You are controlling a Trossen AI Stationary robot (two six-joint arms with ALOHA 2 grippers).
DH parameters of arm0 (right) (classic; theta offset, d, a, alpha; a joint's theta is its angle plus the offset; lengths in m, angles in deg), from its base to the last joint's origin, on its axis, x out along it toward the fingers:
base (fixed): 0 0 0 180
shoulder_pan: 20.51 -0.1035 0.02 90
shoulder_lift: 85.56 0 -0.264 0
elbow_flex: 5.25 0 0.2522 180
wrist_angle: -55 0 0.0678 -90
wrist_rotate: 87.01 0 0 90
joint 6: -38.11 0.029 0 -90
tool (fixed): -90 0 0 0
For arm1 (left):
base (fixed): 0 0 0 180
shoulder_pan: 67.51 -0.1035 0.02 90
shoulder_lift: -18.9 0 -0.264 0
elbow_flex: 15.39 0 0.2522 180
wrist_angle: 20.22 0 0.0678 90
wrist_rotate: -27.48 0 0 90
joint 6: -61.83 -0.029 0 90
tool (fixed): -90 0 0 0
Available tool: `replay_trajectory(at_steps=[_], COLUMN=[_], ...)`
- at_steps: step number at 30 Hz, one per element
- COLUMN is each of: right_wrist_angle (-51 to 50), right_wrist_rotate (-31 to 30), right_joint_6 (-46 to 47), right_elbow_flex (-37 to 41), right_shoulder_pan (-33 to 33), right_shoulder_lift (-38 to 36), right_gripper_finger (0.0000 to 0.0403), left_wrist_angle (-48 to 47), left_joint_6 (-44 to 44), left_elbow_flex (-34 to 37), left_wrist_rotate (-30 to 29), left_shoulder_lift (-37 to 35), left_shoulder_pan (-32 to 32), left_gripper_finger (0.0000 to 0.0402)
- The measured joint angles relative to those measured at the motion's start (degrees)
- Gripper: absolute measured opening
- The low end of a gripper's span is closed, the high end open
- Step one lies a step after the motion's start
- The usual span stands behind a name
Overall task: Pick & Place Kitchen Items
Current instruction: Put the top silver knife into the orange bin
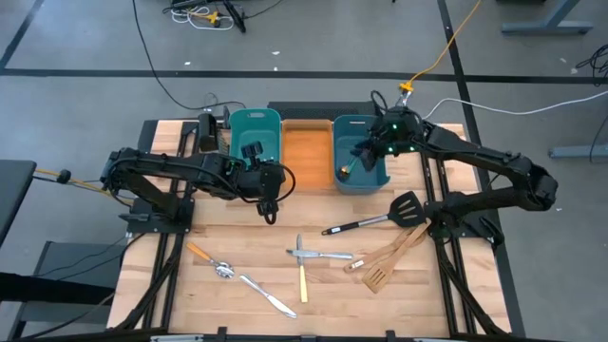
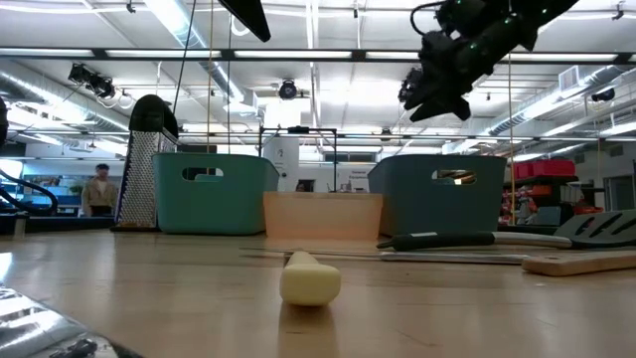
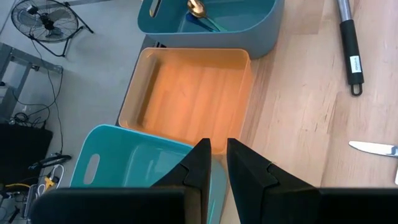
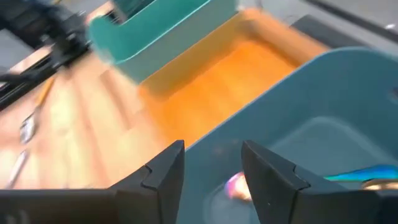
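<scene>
Wooden worktop (image 1: pixel 237 242) carries three bins in a row along its far edge: a teal bin (image 1: pixel 255 131) on the left, an orange bin (image 1: pixel 307 147) in the middle, and a darker teal bin (image 1: pixel 361 152) on the right.

Right gripper (image 4: pixel 211 163) hangs over the darker teal bin, fingers spread apart and empty. Inside that bin lie a gold spoon (image 3: pixel 196 7) and a blue-handled utensil (image 4: pixel 364 175); a small shiny piece (image 4: pixel 236 185) sits on the bin floor below the gripper, kind not discernible.

Left gripper (image 3: pixel 214 163) is positioned above the near corner where the left teal bin meets the orange bin. Its fingers stand close together with a narrow gap, nothing between them.

Remaining items on the worktop in front of the bins: a black slotted spatula (image 1: pixel 380 217) toward the right, two wooden spatulas (image 1: pixel 389 256) just beside it and nearer the front edge, a cluster of silver cutlery (image 1: pixel 318 254) with a pale-handled piece (image 1: pixel 302 280) at centre, and to the left a spoon (image 1: pixel 214 263) and a silver knife (image 1: pixel 266 295).
</scene>
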State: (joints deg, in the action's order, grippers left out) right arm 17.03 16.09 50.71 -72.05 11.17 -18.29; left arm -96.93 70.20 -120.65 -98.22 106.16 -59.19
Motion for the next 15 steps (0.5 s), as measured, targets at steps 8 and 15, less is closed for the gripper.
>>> replay_trajectory(at_steps=[8, 15], right_wrist_angle=[-4.2, -9.4], right_wrist_rotate=[-0.1, -2.4], right_joint_6=[1.9, 3.9], right_elbow_flex=[0.0, 0.0], right_shoulder_pan=[-9.1, -19.8], right_shoulder_lift=[-5.0, -5.3], right_gripper_finger=[0.0169, 0.0169], left_wrist_angle=[0.0, 0.0], left_joint_6=[0.0, -0.1], left_elbow_flex=[0.0, 0.0], left_wrist_rotate=[0.0, 0.0], left_shoulder_lift=[0.0, 0.0], left_shoulder_pan=[0.0, 0.0], left_gripper_finger=[0.0058, 0.0058])
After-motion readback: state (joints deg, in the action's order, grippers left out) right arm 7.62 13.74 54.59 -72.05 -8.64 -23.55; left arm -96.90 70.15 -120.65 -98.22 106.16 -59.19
